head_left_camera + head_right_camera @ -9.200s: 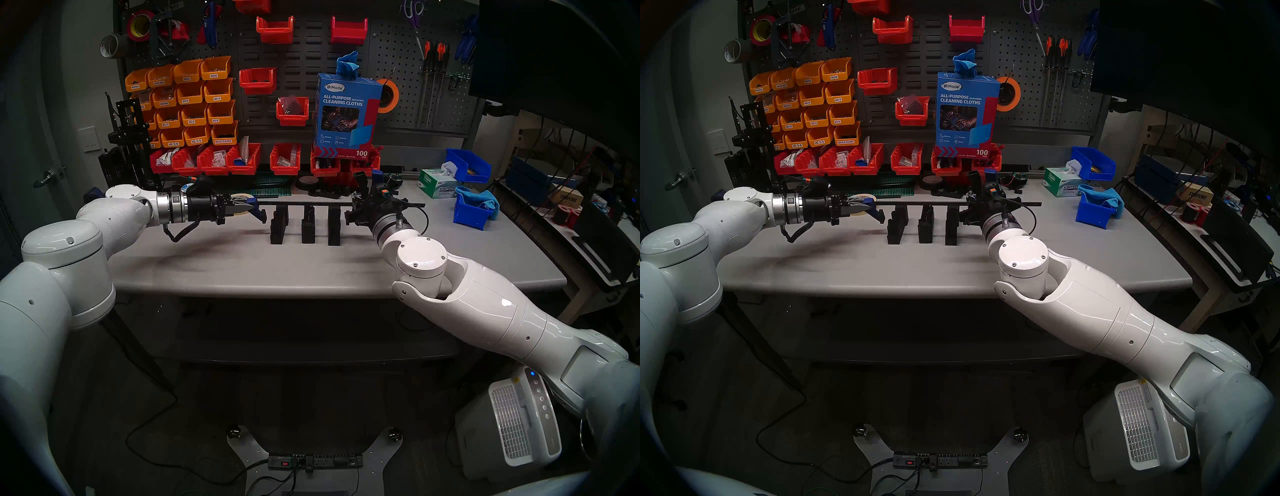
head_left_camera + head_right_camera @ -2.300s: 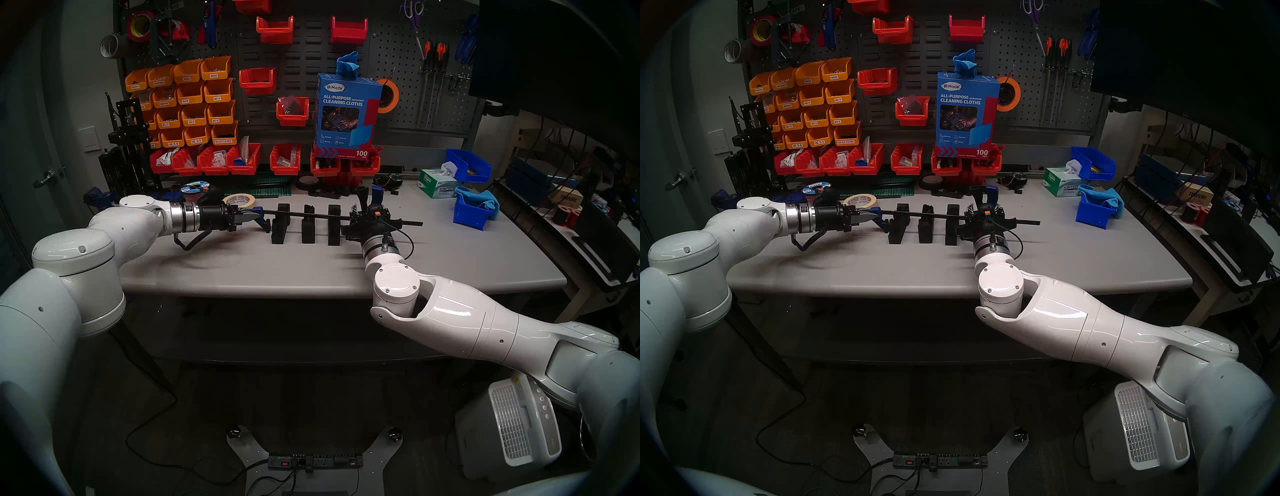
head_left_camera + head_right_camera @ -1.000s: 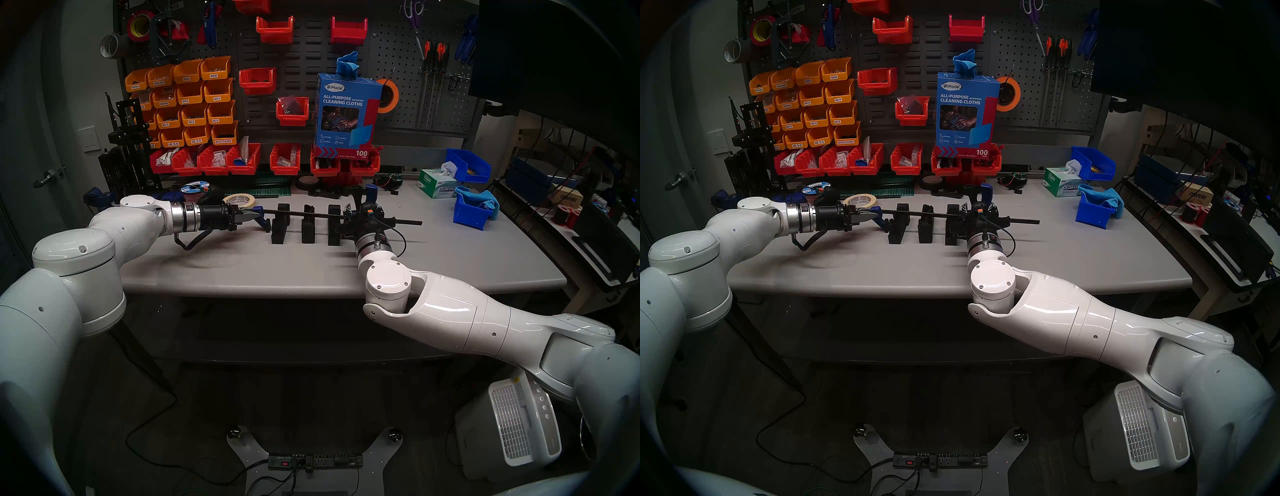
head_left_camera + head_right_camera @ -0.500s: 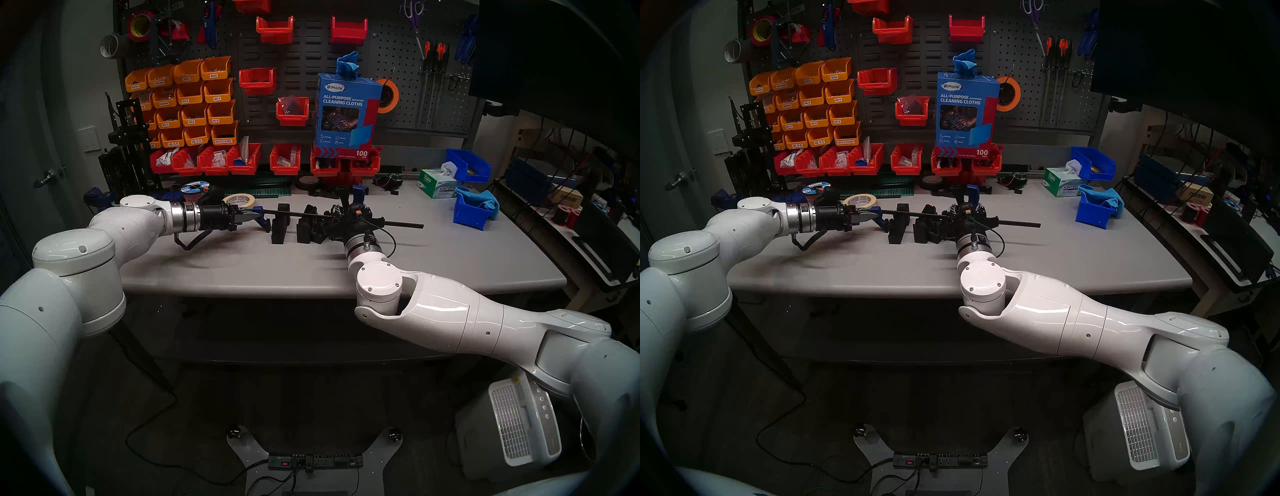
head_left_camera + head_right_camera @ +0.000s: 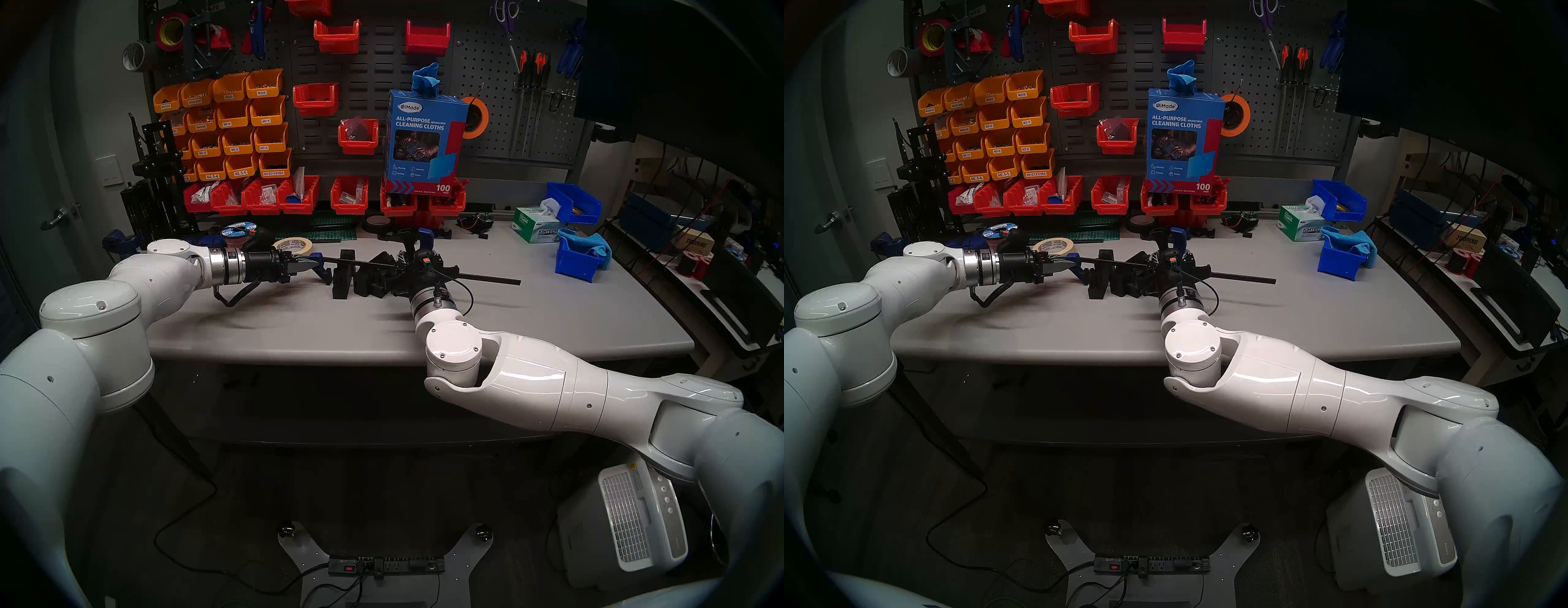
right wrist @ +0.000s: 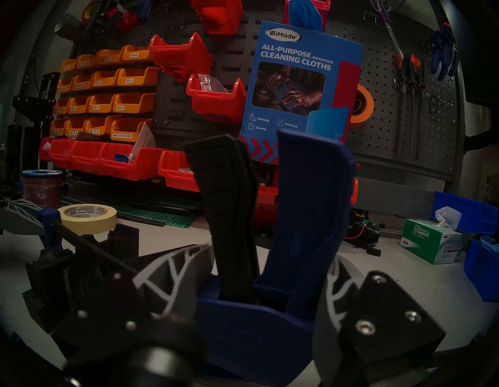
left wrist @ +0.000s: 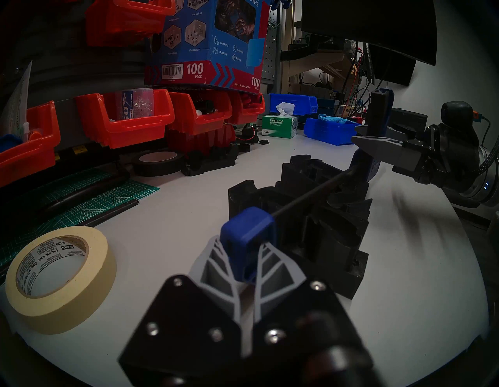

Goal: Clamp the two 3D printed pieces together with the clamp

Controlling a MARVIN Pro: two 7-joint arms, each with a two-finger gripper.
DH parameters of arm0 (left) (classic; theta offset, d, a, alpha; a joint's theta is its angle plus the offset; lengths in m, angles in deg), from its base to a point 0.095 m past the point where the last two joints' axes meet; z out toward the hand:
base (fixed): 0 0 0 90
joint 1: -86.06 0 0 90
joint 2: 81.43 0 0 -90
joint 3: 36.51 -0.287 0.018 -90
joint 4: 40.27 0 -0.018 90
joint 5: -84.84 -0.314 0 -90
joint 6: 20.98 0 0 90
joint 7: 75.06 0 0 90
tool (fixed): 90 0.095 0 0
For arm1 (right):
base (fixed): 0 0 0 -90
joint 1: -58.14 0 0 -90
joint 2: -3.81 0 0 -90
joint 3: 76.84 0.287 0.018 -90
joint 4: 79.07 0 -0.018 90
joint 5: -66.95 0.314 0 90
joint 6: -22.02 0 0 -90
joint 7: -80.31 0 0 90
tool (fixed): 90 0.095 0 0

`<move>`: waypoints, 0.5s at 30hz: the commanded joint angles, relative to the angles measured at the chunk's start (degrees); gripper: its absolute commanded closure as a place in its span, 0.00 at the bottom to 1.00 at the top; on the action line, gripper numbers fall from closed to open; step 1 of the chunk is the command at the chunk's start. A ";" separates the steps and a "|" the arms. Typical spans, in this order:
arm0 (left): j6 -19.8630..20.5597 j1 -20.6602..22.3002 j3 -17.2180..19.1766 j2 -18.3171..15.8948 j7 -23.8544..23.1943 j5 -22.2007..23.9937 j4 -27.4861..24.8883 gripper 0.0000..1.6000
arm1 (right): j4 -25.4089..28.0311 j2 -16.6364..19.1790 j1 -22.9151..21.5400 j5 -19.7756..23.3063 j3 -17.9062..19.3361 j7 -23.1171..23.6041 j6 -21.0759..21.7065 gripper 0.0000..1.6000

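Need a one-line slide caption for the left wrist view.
Left gripper pinches the clamp's blue end jaw; its bar crosses the black printed pieces.

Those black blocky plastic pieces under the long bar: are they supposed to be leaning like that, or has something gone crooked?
Yes, it looks crooked. The leftmost black printed block stands upright, but the blocks beside it lean over, bunched against the blue clamp handle in the right gripper. The thin black bar also slopes rather than lying level.

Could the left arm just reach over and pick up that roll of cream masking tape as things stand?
Probably not yet. The masking tape lies close beside the left gripper with bare table between, but that gripper is shut on the clamp's small blue end and would have to let go first.
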 commanded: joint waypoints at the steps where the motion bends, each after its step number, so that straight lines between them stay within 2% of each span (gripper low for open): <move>1: -0.06 -0.45 -0.02 4.72 -1.42 -0.01 -3.15 1.00 | 2.58 -6.18 -1.13 -0.16 -1.96 4.01 0.06 0.70; 5: -0.07 -0.50 -0.02 4.77 -1.47 0.00 -3.21 1.00 | 2.48 -6.19 -1.50 0.03 -2.37 4.01 0.04 0.71; 6: -0.08 -0.50 -0.03 4.80 -1.50 -0.01 -3.24 1.00 | 1.72 -7.13 -1.47 0.06 -2.29 3.77 0.08 0.71; 8: -0.08 -0.48 -0.05 4.85 -1.53 -0.03 -3.28 1.00 | 2.34 -6.21 -1.69 0.19 -2.64 3.98 -0.01 0.71; 9: -0.10 -0.46 -0.06 4.87 -1.54 -0.05 -3.30 1.00 | 1.53 -7.26 -1.66 0.22 -2.53 3.69 0.00 0.71; 10: -0.11 -0.42 -0.08 4.90 -1.54 -0.07 -3.31 1.00 | 2.03 -6.55 -1.80 0.29 -2.75 3.85 -0.07 0.71; 15: -0.30 0.08 -0.14 5.23 -1.53 -0.18 -3.47 1.00 | 0.96 -7.67 -2.17 0.59 -3.10 3.27 -0.27 0.71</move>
